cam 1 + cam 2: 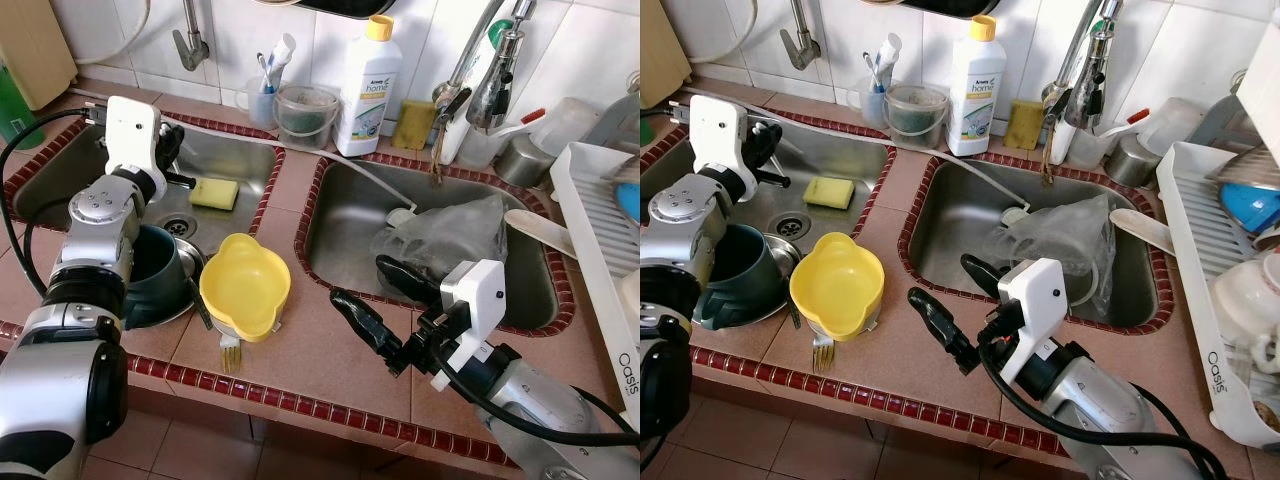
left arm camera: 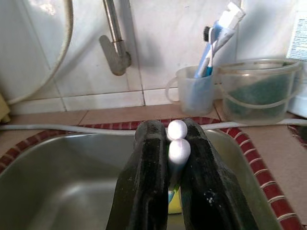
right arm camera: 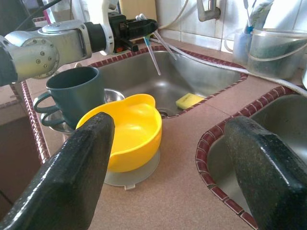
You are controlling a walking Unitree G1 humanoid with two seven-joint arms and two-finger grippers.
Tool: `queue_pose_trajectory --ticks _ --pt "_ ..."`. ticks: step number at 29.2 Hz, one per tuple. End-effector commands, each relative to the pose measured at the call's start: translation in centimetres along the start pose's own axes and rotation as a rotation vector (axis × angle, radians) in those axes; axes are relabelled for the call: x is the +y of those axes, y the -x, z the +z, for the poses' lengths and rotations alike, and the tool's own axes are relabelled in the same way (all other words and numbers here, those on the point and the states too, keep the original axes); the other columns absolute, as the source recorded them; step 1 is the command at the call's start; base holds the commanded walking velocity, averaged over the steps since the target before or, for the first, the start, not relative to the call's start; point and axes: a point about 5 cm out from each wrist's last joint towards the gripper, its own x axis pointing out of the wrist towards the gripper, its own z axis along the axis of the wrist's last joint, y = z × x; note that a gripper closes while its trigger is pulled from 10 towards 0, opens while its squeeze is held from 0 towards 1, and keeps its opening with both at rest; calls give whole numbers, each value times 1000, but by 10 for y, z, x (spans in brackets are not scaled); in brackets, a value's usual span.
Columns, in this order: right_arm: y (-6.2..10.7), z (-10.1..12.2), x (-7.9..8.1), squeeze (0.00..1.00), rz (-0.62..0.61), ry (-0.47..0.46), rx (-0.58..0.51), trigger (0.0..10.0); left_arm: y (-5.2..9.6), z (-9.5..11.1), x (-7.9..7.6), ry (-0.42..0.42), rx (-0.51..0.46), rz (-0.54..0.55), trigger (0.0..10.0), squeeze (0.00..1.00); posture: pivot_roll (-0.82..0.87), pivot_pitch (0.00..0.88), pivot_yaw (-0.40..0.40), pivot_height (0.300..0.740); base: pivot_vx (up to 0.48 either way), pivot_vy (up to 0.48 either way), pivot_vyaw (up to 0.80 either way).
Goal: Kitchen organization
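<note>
My left gripper (image 1: 176, 152) is over the left sink (image 1: 240, 150), shut on two thin white sticks (image 2: 175, 143) with rounded ends. In the right wrist view the sticks (image 3: 154, 52) slant down toward the basin. My right gripper (image 1: 358, 280) hovers open over the front edge of the right sink, nothing between its fingers (image 3: 81, 163). A yellow bowl (image 1: 245, 285) sits on the counter to its left, on a clear lid with a fork (image 1: 230, 352) beneath. A dark green mug (image 1: 160, 270) stands on a metal plate beside the bowl.
A yellow sponge (image 1: 214, 193) lies in the left sink. A crumpled plastic bag (image 1: 450, 240) sits in the right sink. Behind are a detergent bottle (image 1: 368, 85), a clear tub (image 1: 305, 115), a toothbrush cup (image 1: 265, 95) and the tap (image 1: 490, 70). A white dish rack (image 1: 600, 250) stands at right.
</note>
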Motion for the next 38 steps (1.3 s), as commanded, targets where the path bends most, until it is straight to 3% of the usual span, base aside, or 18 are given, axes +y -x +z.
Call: queue_pose_trajectory --ticks 1,37,38 --pt "2 4 1 0 4 12 -7 10000 -4 10 1 5 -28 -3 10000 1000 -59 135 -58 740 0 0 0" --pt "-12 7 -8 0 3 28 -53 10000 -2 29 17 7 -89 -17 10000 1000 -3 100 -63 740 0 0 0" --pt "-13 8 -10 0 2 30 -58 10000 -1 30 16 5 -94 -31 10000 863 4 94 -64 740 0 0 0"
